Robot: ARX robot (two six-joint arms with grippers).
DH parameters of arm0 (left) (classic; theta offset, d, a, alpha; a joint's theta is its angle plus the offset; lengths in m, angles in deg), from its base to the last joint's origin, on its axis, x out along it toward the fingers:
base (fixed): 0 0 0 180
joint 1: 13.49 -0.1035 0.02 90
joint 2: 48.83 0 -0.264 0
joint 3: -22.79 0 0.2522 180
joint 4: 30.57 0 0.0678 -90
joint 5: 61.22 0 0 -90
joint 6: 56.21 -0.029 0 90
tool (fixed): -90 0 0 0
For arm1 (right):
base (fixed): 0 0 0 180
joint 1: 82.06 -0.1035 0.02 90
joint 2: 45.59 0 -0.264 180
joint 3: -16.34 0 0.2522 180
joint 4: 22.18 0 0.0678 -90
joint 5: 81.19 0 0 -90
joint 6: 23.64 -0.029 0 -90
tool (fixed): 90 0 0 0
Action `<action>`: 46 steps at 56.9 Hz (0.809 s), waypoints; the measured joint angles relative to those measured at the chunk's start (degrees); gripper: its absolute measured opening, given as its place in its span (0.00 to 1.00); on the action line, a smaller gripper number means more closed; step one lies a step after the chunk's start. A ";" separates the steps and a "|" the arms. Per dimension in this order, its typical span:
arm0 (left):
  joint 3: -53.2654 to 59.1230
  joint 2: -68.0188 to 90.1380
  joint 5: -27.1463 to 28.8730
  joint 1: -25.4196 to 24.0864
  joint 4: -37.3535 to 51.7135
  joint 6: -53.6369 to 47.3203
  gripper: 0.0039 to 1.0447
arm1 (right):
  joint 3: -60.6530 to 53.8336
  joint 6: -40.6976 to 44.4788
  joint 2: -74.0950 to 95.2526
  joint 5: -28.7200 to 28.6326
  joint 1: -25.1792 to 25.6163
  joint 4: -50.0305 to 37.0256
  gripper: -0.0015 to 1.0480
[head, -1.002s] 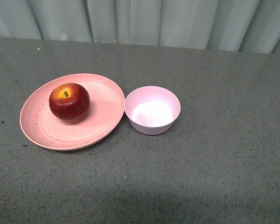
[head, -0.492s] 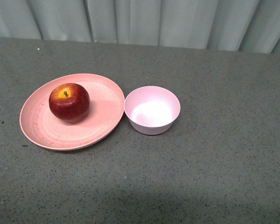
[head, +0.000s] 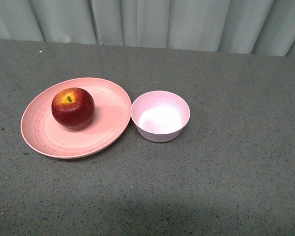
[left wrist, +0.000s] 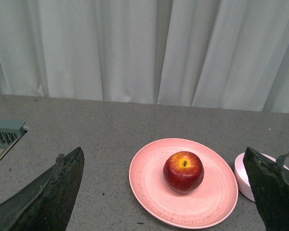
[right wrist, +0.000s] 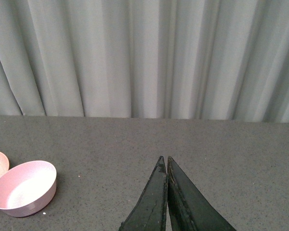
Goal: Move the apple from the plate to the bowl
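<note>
A speckled grey stone-like table [head: 236, 187] runs back to a pleated pale curtain [head: 152, 22]. The wide, shallow, matte salmon plate [head: 110, 115] lies left of the small, deep, smooth pale pink bowl [head: 157, 133], their rims just beside each other. The glossy dark-red apple [head: 73, 108] sits upright on the plate, stem up. The left gripper [left wrist: 164, 150] is spread wide and holds nothing; the right gripper [right wrist: 165, 159] has its tapered black tips pressed together, empty.

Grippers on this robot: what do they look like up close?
The left gripper and right gripper each have two near-black, wedge-shaped fingers tapering to points, with matte, slightly scuffed surfaces. The arms themselves are out of view.
</note>
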 joint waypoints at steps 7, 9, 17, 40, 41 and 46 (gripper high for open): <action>0.00 0.00 0.00 0.00 0.00 0.02 0.94 | 0.00 0.00 -0.04 -0.02 0.00 0.00 0.14; 0.00 0.00 0.00 0.00 0.00 0.02 0.94 | 0.00 0.00 -0.04 -0.02 0.00 0.00 0.20; 0.00 0.00 0.00 0.00 0.00 0.02 0.94 | 0.00 0.00 -0.04 0.00 0.00 0.00 0.42; 0.00 0.00 0.00 0.00 0.00 0.00 0.94 | 0.00 -0.04 -0.04 0.00 0.00 0.00 0.90; 0.00 0.00 0.00 0.00 0.00 0.02 0.94 | 0.00 -0.04 -0.04 0.00 0.00 0.00 0.90; 0.00 0.00 0.00 0.00 0.00 0.02 0.94 | 0.00 -0.04 -0.04 0.00 0.00 0.00 0.91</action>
